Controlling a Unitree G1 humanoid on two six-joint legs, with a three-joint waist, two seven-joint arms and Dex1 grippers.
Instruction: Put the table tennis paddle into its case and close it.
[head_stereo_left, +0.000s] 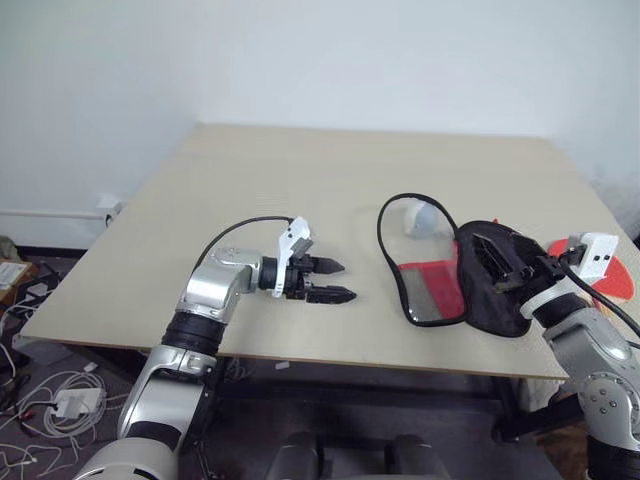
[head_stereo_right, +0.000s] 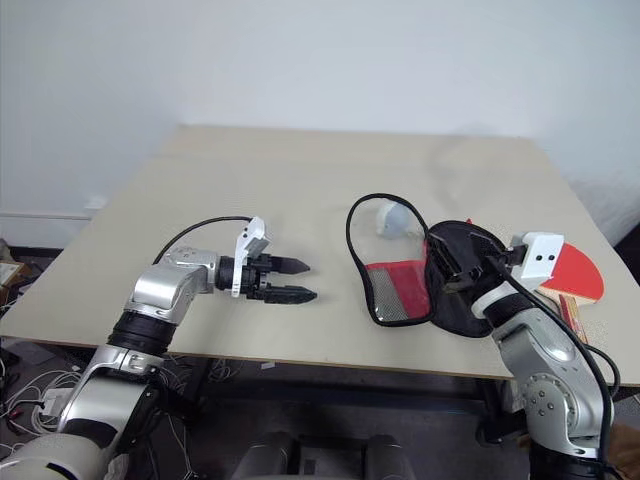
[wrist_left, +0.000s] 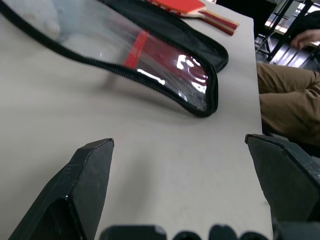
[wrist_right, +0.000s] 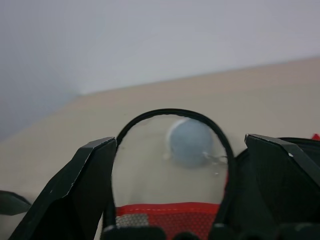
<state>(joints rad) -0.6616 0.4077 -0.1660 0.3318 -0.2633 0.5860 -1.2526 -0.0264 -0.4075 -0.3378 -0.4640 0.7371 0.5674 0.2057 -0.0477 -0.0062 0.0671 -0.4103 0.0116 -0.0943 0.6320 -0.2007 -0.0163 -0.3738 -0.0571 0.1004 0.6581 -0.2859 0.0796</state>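
- Black fingers of the left gripper are spread apart, and nothing is held between them. The bare table is seen under them in the left wrist view.
- The left gripper is pointed toward the case, but a stretch of table is left between them.
- The right gripper is also spread wide, with nothing gripped. It is placed right at the black half of the case. Whether that half is touched cannot be told.
- The case is lying open on the table, near the front edge. One flap, with a clear window, a red patch and a black zip edge, is lifted up and bent over.
- The table tennis paddle is not in the case yet. It is lying flat on the table beyond the right arm, on the far side of the case, with the red face up.
- The step in hand seems to be getting the open case ready.
- Next, the paddle probably needs to be picked up by the right gripper and slid into the open case.
- The flap may need to be held up by the left gripper, so the paddle is not blocked.
- The closing of the zip is still to be done.
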